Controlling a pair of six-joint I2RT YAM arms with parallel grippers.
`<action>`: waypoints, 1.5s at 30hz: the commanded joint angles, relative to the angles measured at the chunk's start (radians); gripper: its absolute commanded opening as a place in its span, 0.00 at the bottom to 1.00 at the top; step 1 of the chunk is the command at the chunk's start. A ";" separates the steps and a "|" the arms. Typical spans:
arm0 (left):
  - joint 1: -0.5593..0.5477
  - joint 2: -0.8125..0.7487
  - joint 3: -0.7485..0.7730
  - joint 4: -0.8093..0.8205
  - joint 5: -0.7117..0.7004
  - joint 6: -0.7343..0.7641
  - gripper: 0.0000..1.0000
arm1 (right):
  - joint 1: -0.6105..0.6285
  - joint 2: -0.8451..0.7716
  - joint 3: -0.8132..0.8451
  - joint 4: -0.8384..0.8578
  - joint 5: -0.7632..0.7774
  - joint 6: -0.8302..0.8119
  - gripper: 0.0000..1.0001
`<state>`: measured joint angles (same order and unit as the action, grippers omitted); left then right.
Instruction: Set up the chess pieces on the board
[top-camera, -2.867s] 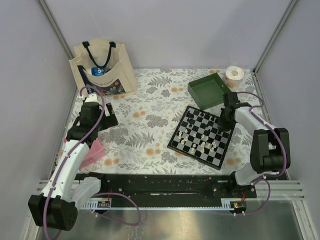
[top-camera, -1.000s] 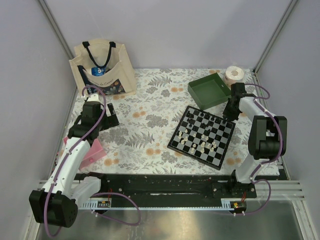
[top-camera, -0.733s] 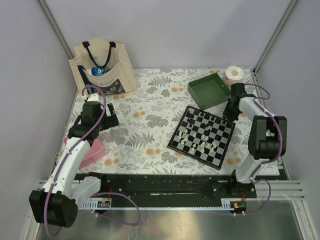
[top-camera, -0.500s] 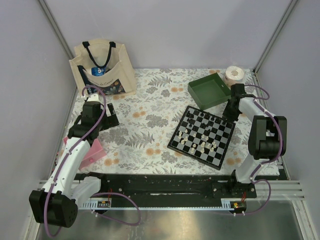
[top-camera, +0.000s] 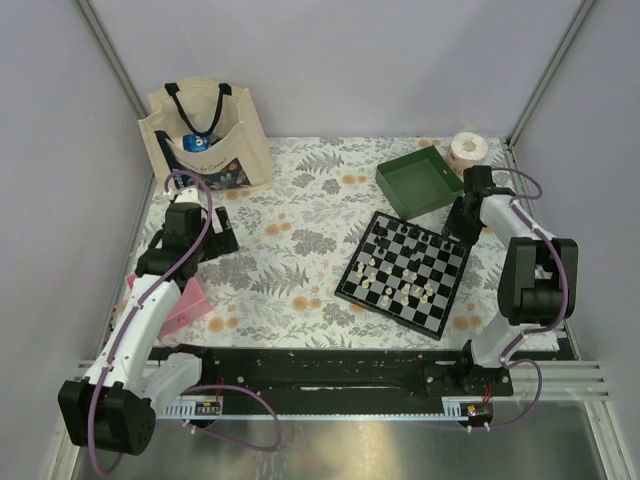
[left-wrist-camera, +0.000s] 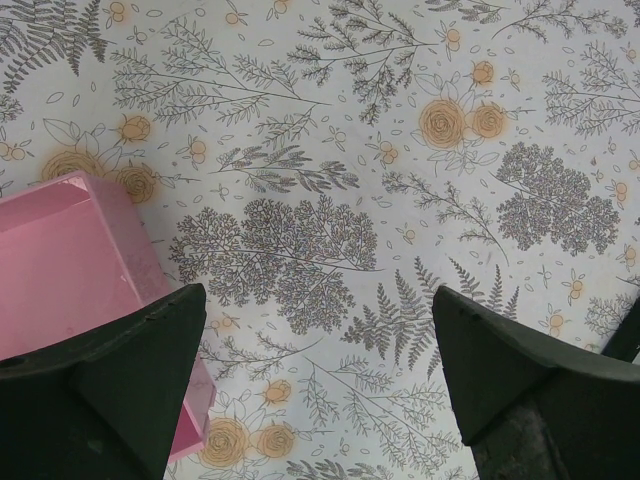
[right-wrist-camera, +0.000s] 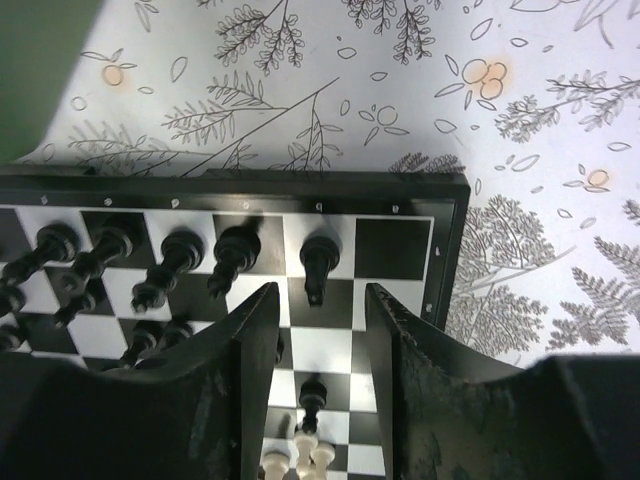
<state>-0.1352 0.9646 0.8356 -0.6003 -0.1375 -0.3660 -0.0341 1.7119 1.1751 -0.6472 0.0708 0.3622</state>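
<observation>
The checkered board (top-camera: 450, 265) lies right of centre with black and cream chess pieces (top-camera: 400, 290) scattered on it. My right gripper (top-camera: 461, 224) hovers at its far right corner. In the right wrist view its jaws (right-wrist-camera: 320, 293) stand open, and a black piece (right-wrist-camera: 318, 258) stands upright on the back row just past the fingertips, free of both. Several more black pieces (right-wrist-camera: 235, 252) line that row to the left, and cream pieces (right-wrist-camera: 300, 458) cluster lower down. My left gripper (left-wrist-camera: 320, 345) is open over bare tablecloth at the left (top-camera: 213, 232).
A green tray (top-camera: 420, 180) sits just behind the board, with a tape roll (top-camera: 468, 150) in the back right corner. A tote bag (top-camera: 205, 135) stands at the back left. A pink box (left-wrist-camera: 70, 260) lies beside my left fingers (top-camera: 185, 305).
My right arm moved from over the board to its far right corner, and its jaws have now opened off the black piece on the back row. The left arm barely shifted.
</observation>
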 joint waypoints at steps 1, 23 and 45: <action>0.003 -0.003 0.042 0.023 0.024 0.012 0.99 | -0.003 -0.147 0.044 -0.026 0.032 -0.008 0.50; 0.003 -0.006 0.042 0.014 0.044 0.009 0.99 | 0.177 -0.434 -0.333 -0.025 -0.008 0.113 0.52; 0.003 -0.010 0.040 0.016 0.036 0.010 0.99 | 0.177 -0.259 -0.269 -0.005 0.020 0.055 0.40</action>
<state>-0.1352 0.9642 0.8360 -0.6003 -0.1120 -0.3656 0.1383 1.4498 0.8845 -0.6697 0.0631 0.4343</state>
